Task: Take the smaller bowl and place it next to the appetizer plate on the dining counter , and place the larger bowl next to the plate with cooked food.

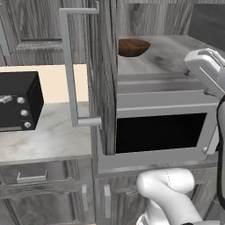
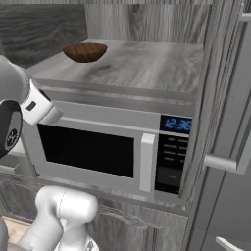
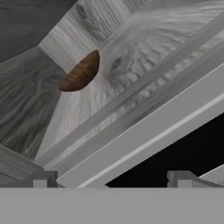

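Smaller bowl (image 1: 133, 47), dark brown wood, sits in the upper middle of the left base view, on a grey shelf (image 1: 176, 55) above the microwave (image 1: 160, 132), close to the cabinet wall at the shelf's left edge. A black toaster oven (image 1: 19, 101) stands at the left of that frame on a pale counter (image 1: 48, 136), and an open cabinet door with a long grey handle (image 1: 70, 66) rises between them. The arm's white wrist shows at the right edge, level with the shelf front.

In the right base view the smaller bowl (image 2: 85, 51) lies at the upper left, at the far back corner of the shelf (image 2: 142, 63). The microwave (image 2: 112, 147) fills the middle, its clock lit blue.

In the hand view the smaller bowl (image 3: 81, 73) appears upper left, tilted by the camera's roll, well apart from the gripper (image 3: 111, 179). Its two grey fingertips (image 3: 43, 178) stand wide apart at the bottom of the frame, with nothing between them.
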